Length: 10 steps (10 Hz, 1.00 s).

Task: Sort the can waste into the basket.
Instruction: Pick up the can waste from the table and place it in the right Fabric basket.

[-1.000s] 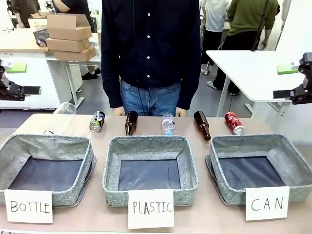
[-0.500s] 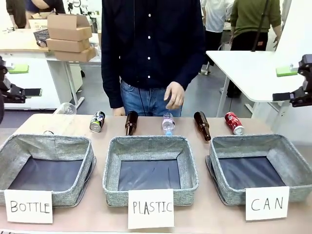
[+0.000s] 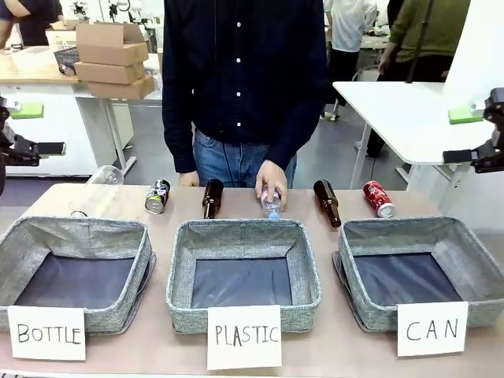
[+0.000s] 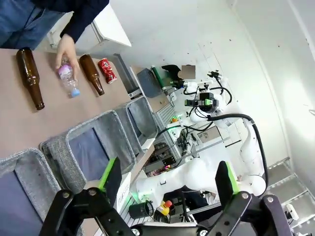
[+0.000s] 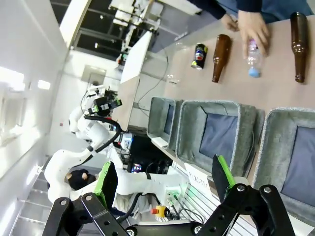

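Hanging spread and empty, left claw (image 4: 167, 169) and right claw (image 5: 164, 167) overlook the red can (image 3: 379, 198) and black-and-silver can (image 3: 157, 196), laid out for sorting into the CAN basket (image 3: 402, 235).

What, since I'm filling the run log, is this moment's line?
left gripper: open | right gripper: open | red metal can: on table | person's hand: on clear plastic bottle

**Front camera:** at the robot's edge of the table (image 3: 118, 201), close, facing the person (image 3: 244, 79) across it.

**Wrist cameras:** high at either end, rolled, each looking down across toward the opposite arm (image 4: 253, 147).

**Shared:** all three take in the clear bottle (image 3: 272, 205); front and left wrist also share the red can (image 3: 378, 198).
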Available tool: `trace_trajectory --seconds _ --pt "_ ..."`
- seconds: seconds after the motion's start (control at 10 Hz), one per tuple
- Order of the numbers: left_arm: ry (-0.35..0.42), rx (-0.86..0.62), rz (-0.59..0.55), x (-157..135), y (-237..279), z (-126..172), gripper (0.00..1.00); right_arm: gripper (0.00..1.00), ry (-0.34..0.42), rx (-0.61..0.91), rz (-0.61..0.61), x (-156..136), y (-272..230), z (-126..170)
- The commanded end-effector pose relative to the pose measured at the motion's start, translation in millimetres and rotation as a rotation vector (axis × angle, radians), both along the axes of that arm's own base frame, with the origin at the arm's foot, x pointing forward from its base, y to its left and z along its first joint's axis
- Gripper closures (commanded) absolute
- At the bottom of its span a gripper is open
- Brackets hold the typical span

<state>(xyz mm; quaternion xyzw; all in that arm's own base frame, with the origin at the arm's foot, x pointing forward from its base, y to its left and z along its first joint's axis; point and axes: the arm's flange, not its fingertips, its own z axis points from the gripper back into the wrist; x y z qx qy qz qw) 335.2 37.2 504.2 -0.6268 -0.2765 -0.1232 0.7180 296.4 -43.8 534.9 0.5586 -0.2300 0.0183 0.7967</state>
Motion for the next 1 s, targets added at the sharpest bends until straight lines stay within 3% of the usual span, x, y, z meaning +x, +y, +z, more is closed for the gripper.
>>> trace_trajectory --seconds 0.0,0.2,0.3,0.4,0.5,0.7,0.8,0.9 --pt "-0.031 -0.020 -0.007 3 -1 1 0.00 0.00 -0.037 0.011 0.010 5 1 1" --pt "0.000 0.000 0.001 1 0 0 0.00 0.00 -0.037 0.011 0.010 5 1 1" --pt "-0.134 0.348 0.139 -9 -1 50 0.00 0.00 -0.037 0.011 0.010 5 1 1" --pt "-0.149 0.537 0.169 5 -10 66 0.00 0.00 -0.037 0.011 0.010 5 1 1" --pt "-0.147 0.778 0.220 23 -22 63 0.00 0.00 -0.037 0.011 0.010 5 1 1" --pt "-0.160 1.092 0.190 45 -46 39 0.00 0.00 -0.037 0.011 0.010 5 1 1" --pt "-0.188 1.141 0.159 46 -53 34 0.00 0.00 -0.037 0.011 0.010 5 1 1" --pt "-0.254 1.075 0.124 44 -60 37 0.00 0.00 -0.037 0.011 0.010 5 1 1"
